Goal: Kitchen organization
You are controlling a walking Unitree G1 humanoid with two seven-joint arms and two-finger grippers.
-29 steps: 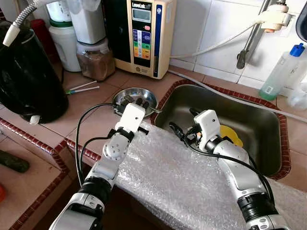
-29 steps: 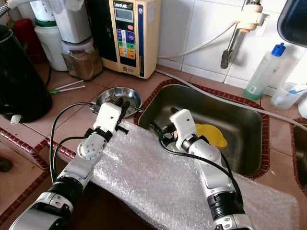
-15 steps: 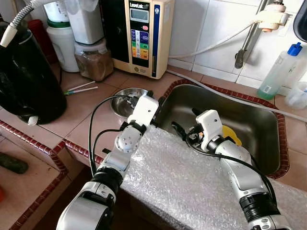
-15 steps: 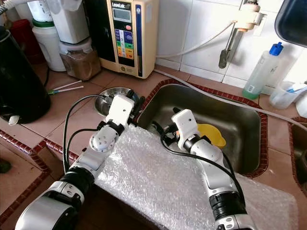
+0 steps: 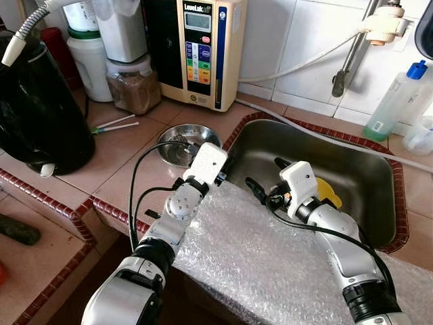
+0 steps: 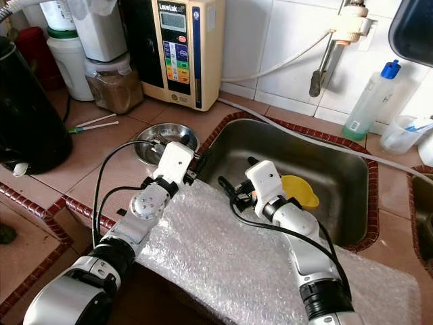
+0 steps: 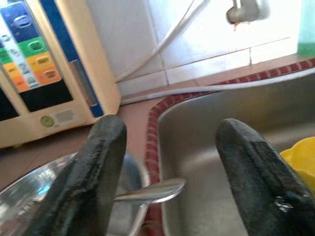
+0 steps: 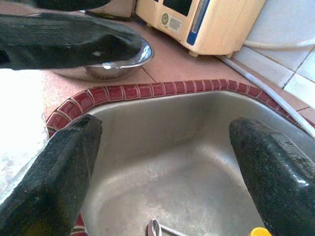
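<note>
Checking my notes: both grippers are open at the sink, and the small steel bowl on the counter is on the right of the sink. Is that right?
Not quite. The left eye view shows the steel bowl on the counter to the left of the sink, not the right. The rest holds: the left gripper and the right gripper are both open at the sink.

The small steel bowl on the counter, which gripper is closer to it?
Left. The left gripper hovers at the steel bowl's sink-side rim, open. The right gripper is farther off, over the sink, open.
</note>
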